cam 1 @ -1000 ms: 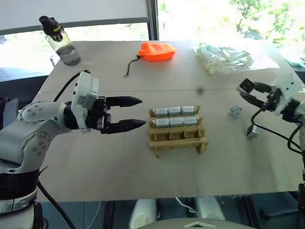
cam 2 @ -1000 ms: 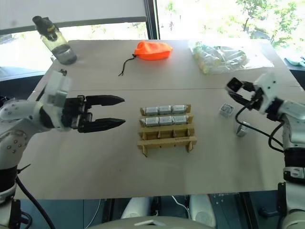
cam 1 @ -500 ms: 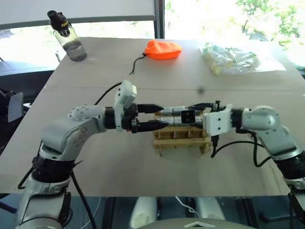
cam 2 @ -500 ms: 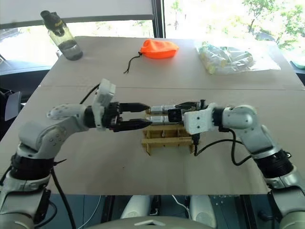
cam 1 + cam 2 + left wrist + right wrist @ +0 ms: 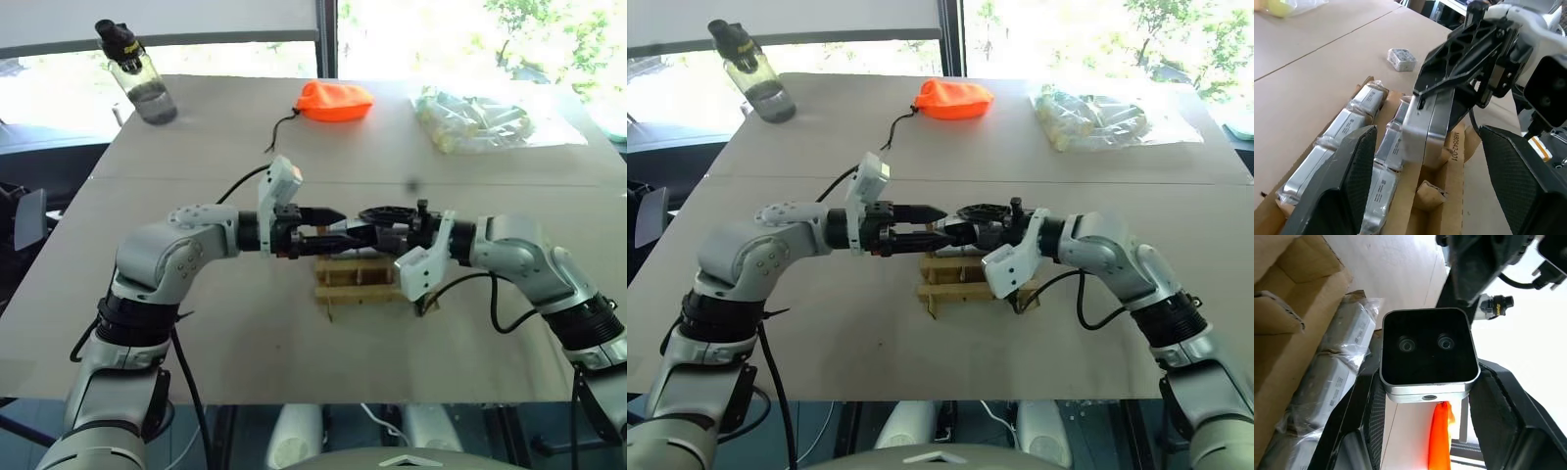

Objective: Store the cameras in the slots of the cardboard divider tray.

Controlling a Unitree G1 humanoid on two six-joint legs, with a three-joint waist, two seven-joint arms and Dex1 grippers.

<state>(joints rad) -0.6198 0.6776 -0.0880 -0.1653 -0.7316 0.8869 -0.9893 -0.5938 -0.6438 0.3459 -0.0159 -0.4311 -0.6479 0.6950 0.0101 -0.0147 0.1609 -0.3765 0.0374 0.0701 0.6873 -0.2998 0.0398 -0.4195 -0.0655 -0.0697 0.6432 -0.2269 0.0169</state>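
Note:
The cardboard divider tray (image 5: 361, 293) sits mid-table, its two far rows filled with plastic-wrapped silver cameras (image 5: 1338, 136). Just above the tray my right gripper (image 5: 364, 225) is shut on a bare silver camera (image 5: 1426, 347), whose dark two-lens face shows in the right wrist view. My left gripper (image 5: 331, 225) faces it tip to tip and stands open. Its fingers (image 5: 1352, 181) flank the held camera (image 5: 1426, 125) without touching it. One more small grey camera (image 5: 1401, 58) lies on the table beyond the tray.
An orange drawstring pouch (image 5: 334, 102) lies at the back centre. A clear bag of pale tubes (image 5: 475, 119) is at the back right, and a water bottle (image 5: 137, 83) stands at the back left. The beige table (image 5: 245, 343) runs bare toward its front edge.
Both grippers have swung in from the table's sides and now meet over the tray. The right one came from the right and rolled its wrist. Little has moved in the last half second.

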